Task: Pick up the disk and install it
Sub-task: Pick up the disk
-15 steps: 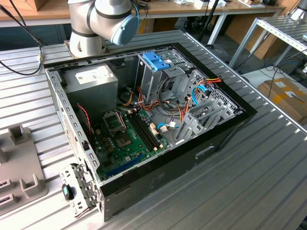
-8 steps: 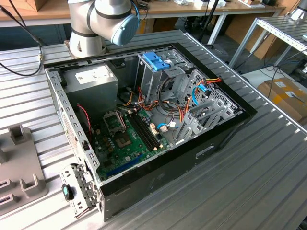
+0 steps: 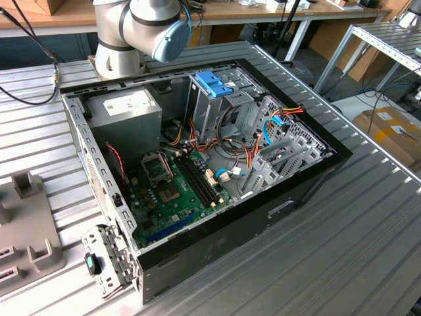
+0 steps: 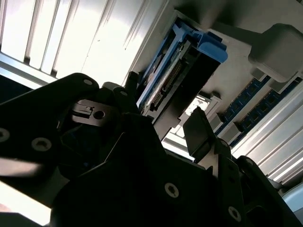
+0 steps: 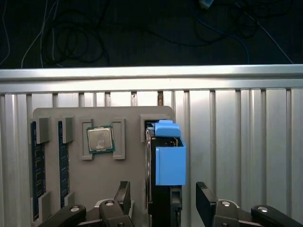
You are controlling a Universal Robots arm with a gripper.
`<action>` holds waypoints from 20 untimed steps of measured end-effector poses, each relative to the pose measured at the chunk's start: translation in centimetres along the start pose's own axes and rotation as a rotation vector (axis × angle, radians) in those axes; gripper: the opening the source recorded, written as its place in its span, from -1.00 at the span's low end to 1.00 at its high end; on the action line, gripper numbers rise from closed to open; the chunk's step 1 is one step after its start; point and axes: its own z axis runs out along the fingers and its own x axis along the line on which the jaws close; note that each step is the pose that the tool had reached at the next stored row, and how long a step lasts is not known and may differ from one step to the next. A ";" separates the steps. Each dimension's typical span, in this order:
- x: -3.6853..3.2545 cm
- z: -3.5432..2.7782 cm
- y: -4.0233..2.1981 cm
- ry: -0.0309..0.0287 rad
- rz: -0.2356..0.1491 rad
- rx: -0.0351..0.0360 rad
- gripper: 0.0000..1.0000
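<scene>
Disk point(image 5: 169, 163) first: you find it standing on edge in a slot of the grey holder tray point(image 5: 128, 116), its light-blue carrier facing the camera in the first wrist view. In the second wrist view the disk point(image 4: 182, 75) shows its connector edge and the same blue rail. The gripper point(image 5: 164, 191) straddles it with the jaws open. One black finger point(image 5: 123, 193) sits on each side, and you can see a gap between each finger and the disk, so nothing is held.

On the same tray you see two memory sticks point(image 5: 37, 175) lying in long slots and a processor chip point(image 5: 100, 140) in a square pocket, beside the disk's slot. The print on the chip's lid is too small to read. The tray rests on the slatted aluminium table point(image 5: 236, 142).

In the exterior view, going from its left, you meet part of the grey holder tray point(image 3: 26, 224), then the open computer case point(image 3: 217, 243) lying on the table. Inside the case you pass:
- the power supply point(image 3: 125, 115), with a white sticker point(image 3: 129, 101) whose writing you cannot make out
- the green motherboard point(image 3: 168, 191)
- the metal drive cage point(image 3: 210, 112) with its blue latch point(image 3: 214, 84)
- orange and blue cables point(image 3: 276, 122)

The arm's base point(image 3: 131, 33) stands behind the case. At the exterior view's right, a labelled cardboard box point(image 3: 391, 135) sits on the floor.
</scene>
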 end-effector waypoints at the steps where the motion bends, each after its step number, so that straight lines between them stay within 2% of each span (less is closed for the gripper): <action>1: -0.01 0.01 0.00 0.0001 0.000 -0.0002 0.32; 14: -0.01 0.06 0.00 -0.0001 0.000 0.0002 0.29; 15: -0.01 0.06 0.00 -0.0001 0.000 0.0001 0.16; 16: -0.01 0.06 0.00 -0.0001 0.000 0.0001 0.16; 18: -0.01 0.06 0.00 0.0000 0.000 0.0001 -0.10; 20: -0.01 0.07 0.00 -0.0001 0.000 0.0001 -0.10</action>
